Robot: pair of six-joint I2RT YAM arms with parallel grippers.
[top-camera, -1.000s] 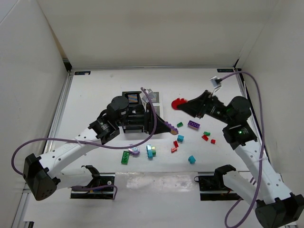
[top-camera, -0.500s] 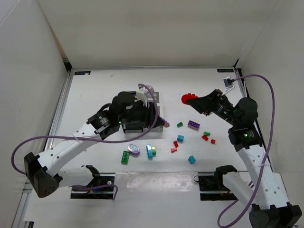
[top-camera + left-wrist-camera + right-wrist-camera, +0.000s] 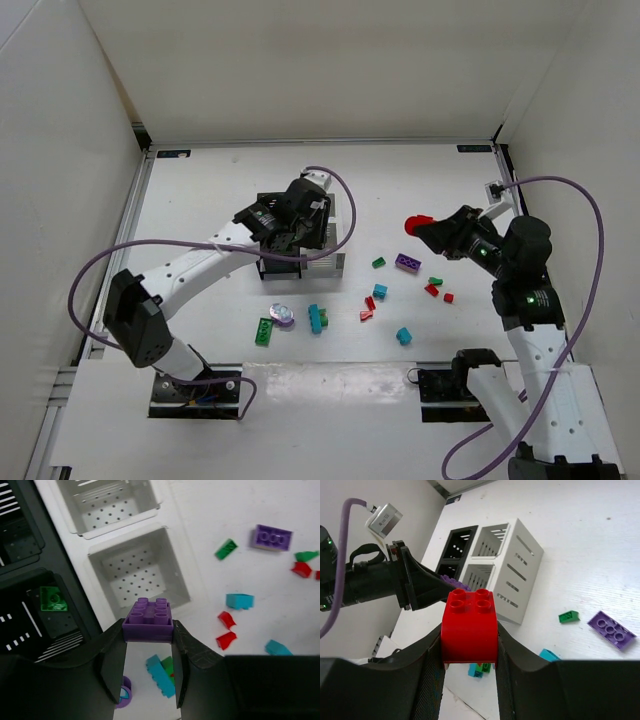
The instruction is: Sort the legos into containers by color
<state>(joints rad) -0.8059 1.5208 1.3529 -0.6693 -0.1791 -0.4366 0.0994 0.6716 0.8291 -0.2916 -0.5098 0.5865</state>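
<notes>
Purple brick (image 3: 148, 617) gripped by left claw (image 3: 148, 635), centre frame, right over near rim of lower white bin (image 3: 135, 570). If dropped here, probably lands in the white bin. Red brick (image 3: 470, 625) clamped in right claw (image 3: 469, 650), centre frame. Claws could get knocked together if both sent in.

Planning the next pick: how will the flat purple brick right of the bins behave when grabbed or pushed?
The flat purple brick looks like hard plastic, so probably stiff and light. Lying flat and low, it likely won't roll or tip. Its tall sides offer good grip; it may slide on the smooth table.
</notes>
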